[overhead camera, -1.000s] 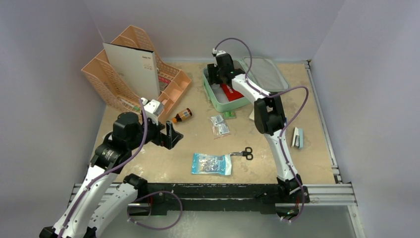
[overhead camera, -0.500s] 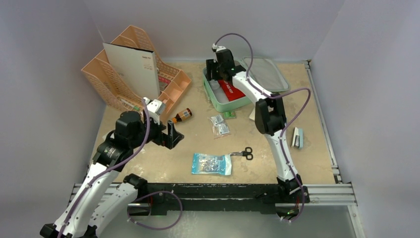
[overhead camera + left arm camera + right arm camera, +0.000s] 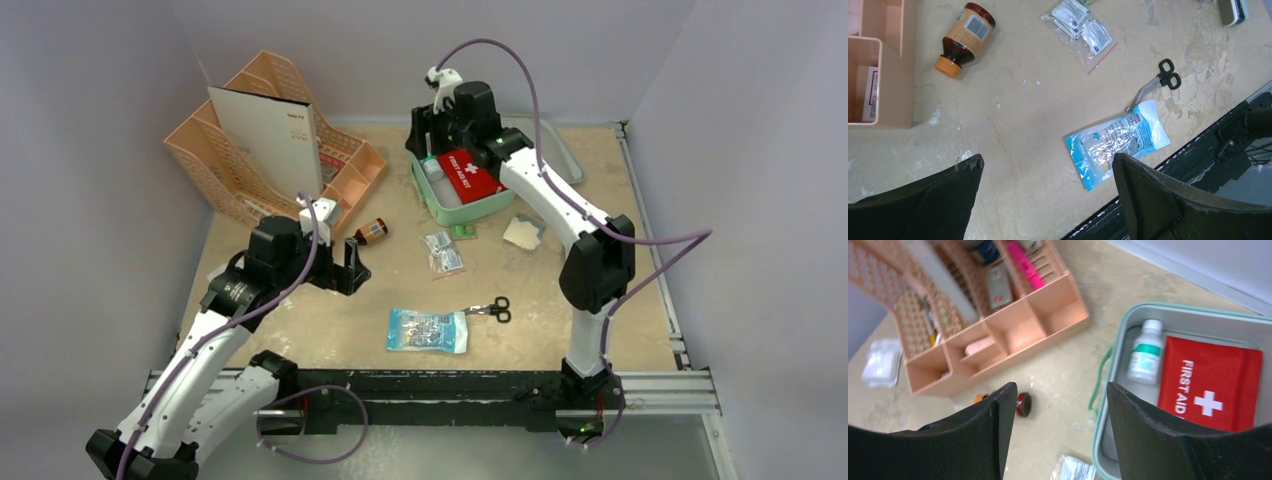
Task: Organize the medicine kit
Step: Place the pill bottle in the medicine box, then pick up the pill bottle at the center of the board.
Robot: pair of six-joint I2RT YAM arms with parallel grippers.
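Observation:
The medicine kit (image 3: 450,214), a mint-green case, lies open at the back middle, its lid (image 3: 556,150) laid to the right behind my right arm. Inside are a red "FIRST AID" pouch (image 3: 470,176) and a small white bottle (image 3: 432,168). In the right wrist view the bottle (image 3: 1145,352) lies left of the pouch (image 3: 1210,385) inside the kit's rim (image 3: 1108,385). My right gripper (image 3: 428,135) hangs open and empty above the kit's far left corner. My left gripper (image 3: 350,265) is open and empty over bare table.
A peach organizer (image 3: 270,150) stands at the back left. On the table lie an amber bottle (image 3: 370,233), a small zip bag (image 3: 443,252), a blue packet (image 3: 428,330), scissors (image 3: 490,308) and a white packet (image 3: 523,232).
My right gripper has risen out of the kit with its jaws widening, leaving the red pouch uncovered inside. Its elbow has swung right. The left gripper has lowered slightly.

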